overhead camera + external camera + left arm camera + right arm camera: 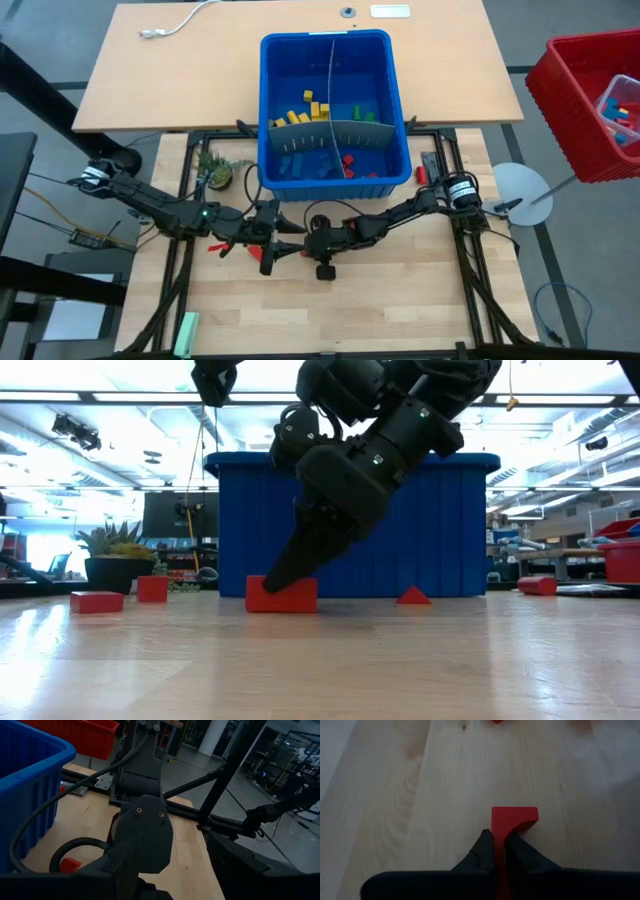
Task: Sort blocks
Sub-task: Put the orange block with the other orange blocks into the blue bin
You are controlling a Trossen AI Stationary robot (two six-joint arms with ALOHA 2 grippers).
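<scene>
Right wrist view: right gripper (499, 851) jaws shut against red block (512, 820), long axis lengthwise

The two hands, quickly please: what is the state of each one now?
Left hand: open, holding nothing.
Right hand: closed, holding nothing, against a red block that lies on the table.

Brightly, evenly lit from ceiling strip lights (130, 397); soft shadows on the table (400, 310). Washed-out glare in the right wrist view's corner; blurred close foreground at low level.
</scene>
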